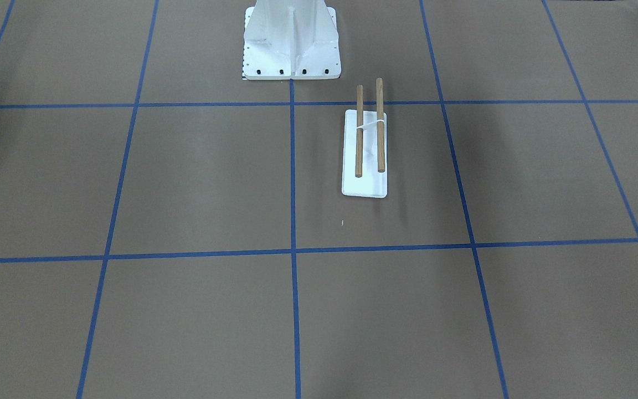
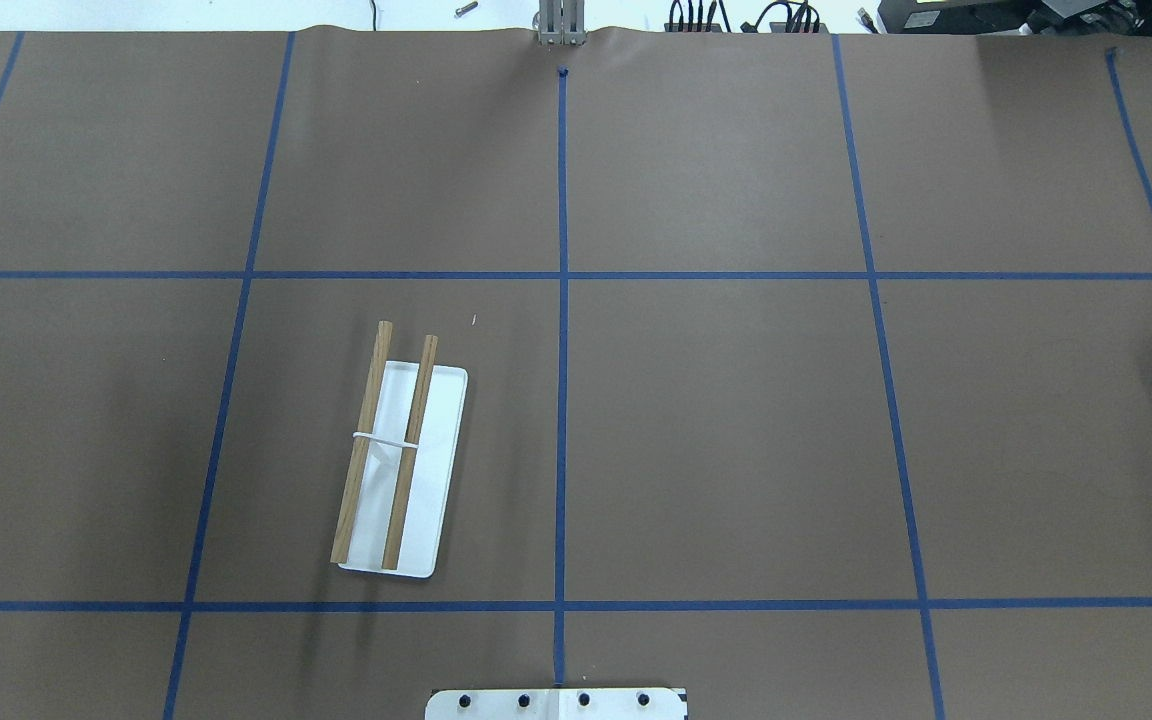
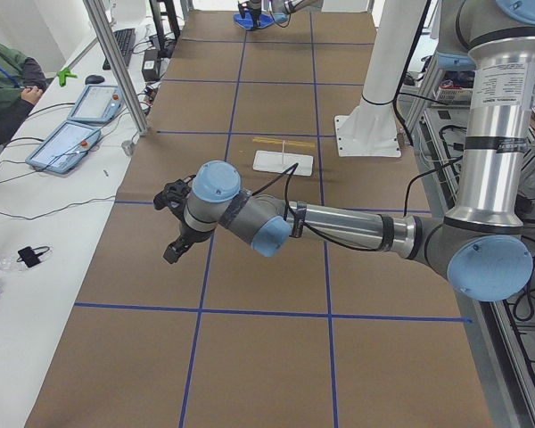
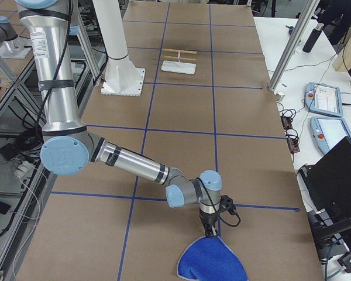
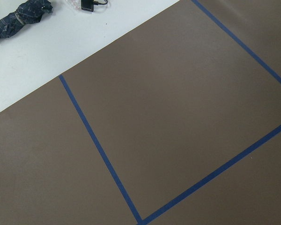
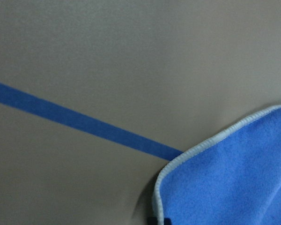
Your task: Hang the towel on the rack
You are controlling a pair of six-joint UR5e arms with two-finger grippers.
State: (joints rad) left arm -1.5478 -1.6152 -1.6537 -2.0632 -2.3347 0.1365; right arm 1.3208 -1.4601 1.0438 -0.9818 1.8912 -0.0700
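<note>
The rack (image 1: 364,149) has two brown dowels over a white base plate and stands bare near the robot's base; it also shows in the overhead view (image 2: 401,460). The towel (image 4: 213,263) lies blue side up at the near end of the table in the exterior right view. Its pale stitched edge fills the lower right of the right wrist view (image 6: 229,183). My right gripper (image 4: 209,233) points down at the towel's near edge; it is nearly shut, and I cannot tell if it is still closing. My left gripper (image 3: 174,250) hangs over bare table far from the rack; I cannot tell its state.
The white bolted pedestal (image 1: 291,44) stands close behind the rack. Metal frame posts (image 4: 286,52) and control tablets (image 3: 67,143) line the operators' side. A person (image 3: 4,85) sits there. A rolled dark cloth (image 5: 21,16) lies on the white side table.
</note>
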